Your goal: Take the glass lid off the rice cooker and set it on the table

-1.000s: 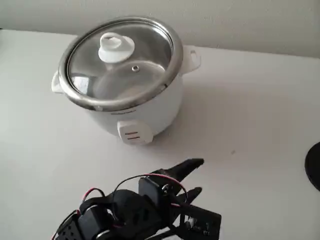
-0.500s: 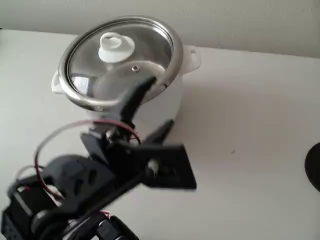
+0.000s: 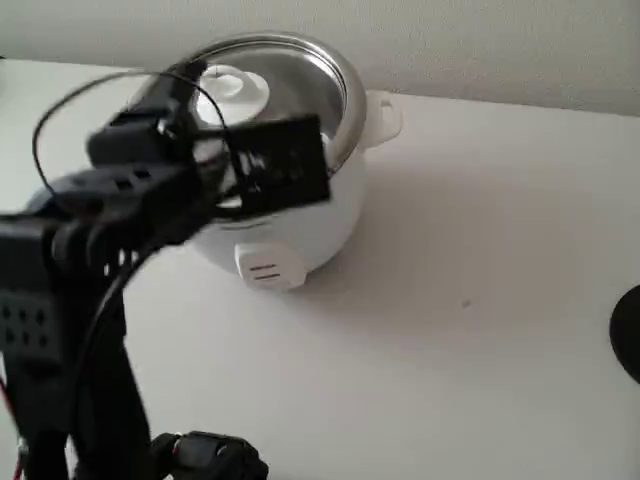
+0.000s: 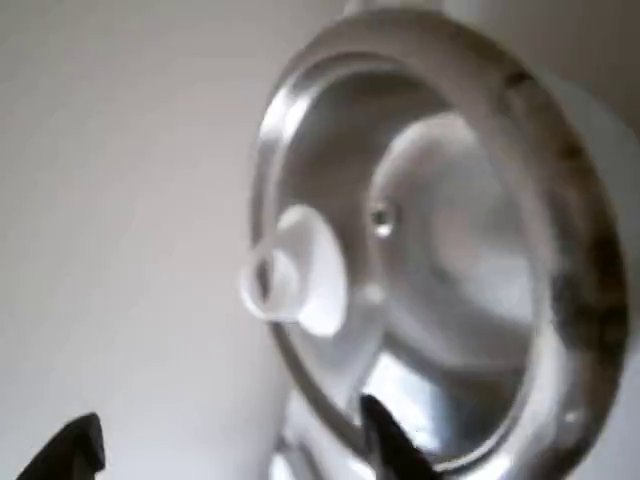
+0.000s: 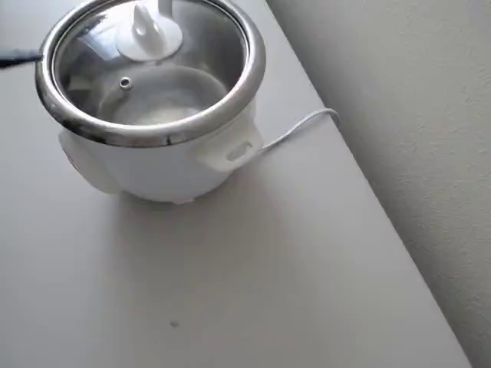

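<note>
**Lid on the cooker, arm raised in front of it**

Near the back edge of the table [image 3: 480, 330], toward its left end in the fixed view, sits the rice cooker [image 3: 300, 215] with its switch panel [image 3: 268, 268] facing the front. On it rests the glass lid [image 5: 176, 84], seated level inside the steel rim; its white knob [image 5: 149, 34] stands at the centre and the small vent hole [image 5: 124, 82] lies just beside the knob. One white side handle [image 3: 384, 115] points toward the right of the fixed view. In the overhead view a thin pale cord [image 5: 303, 126] runs from the cooker's side to the table's edge by the wall.

The black arm [image 3: 90, 260] rises from the front left corner of the table and reaches across the cooker's left half in the fixed view, hiding part of the lid. In the wrist view the gripper [image 4: 235, 450] shows as two dark fingertips [image 4: 390, 445] at the bottom edge, spread well apart with nothing between them. The knob [image 4: 295, 272] lies above that gap, clear of both tips, and one fingertip overlaps the lid's steel rim [image 4: 560, 250] in the picture; whether it touches cannot be told.

A dark round object [image 3: 629, 330] is cut off at the right edge of the fixed view.
</note>
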